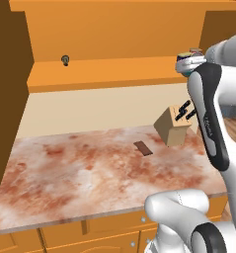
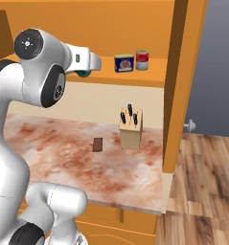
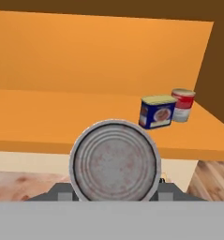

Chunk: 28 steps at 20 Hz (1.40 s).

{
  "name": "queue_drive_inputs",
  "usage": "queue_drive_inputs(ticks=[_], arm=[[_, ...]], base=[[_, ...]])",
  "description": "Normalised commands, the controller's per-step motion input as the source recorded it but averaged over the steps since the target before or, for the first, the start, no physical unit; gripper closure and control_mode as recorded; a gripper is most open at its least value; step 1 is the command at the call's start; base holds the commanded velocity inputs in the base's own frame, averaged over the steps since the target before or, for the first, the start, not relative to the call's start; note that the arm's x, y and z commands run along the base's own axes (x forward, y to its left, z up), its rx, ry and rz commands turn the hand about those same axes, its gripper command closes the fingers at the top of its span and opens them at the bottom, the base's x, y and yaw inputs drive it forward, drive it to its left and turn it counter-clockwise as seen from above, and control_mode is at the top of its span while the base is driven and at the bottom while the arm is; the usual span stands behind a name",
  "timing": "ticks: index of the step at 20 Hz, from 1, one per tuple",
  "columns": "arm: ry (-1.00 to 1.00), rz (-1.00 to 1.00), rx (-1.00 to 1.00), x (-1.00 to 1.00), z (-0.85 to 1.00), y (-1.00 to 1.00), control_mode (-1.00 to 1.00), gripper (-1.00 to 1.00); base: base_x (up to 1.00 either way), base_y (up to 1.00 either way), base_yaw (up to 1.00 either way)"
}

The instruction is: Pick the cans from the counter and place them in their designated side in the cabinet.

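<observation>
On the far left of the cabinet shelf (image 3: 48,117) sits a small dark knob-like thing (image 1: 65,60); I cannot tell what it is. At centre, the claw (image 3: 114,194) is clamped on the teal can (image 3: 114,161), carried level with the shelf edge. To the right stand the blue can (image 3: 157,111) and red-and-grey can (image 3: 182,105). The placing step is in hand, I judge; next comes reaching forward over the shelf and letting go beside the blue can.

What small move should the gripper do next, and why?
Probably carry the teal can forward over the shelf, toward the blue can. The gripper holds it in front of the shelf's front edge, not yet over it.
</observation>
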Motion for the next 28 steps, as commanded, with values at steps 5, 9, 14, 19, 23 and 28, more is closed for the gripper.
queue_drive_inputs(ticks=[5,9,14,19,23,28], arm=[[0.02,0.0,-0.02,0.2,-0.09,0.0,-1.0,1.0],[0.02,0.0,-0.02,0.22,-0.08,0.0,-1.0,1.0],[0.01,0.0,-0.02,0.24,-0.07,-0.01,-1.0,1.0],[0.01,0.0,-0.02,0.27,-0.07,-0.02,-1.0,1.0],[0.01,0.0,-0.02,0.27,-0.06,-0.05,-1.0,1.0],[0.01,0.0,-0.01,0.27,-0.07,-0.07,-1.0,1.0]], base=[[0.0,0.0,0.0],[0.0,0.0,0.0],[0.0,0.0,0.0],[0.0,0.0,0.0],[0.0,0.0,0.0],[0.0,0.0,0.0]])
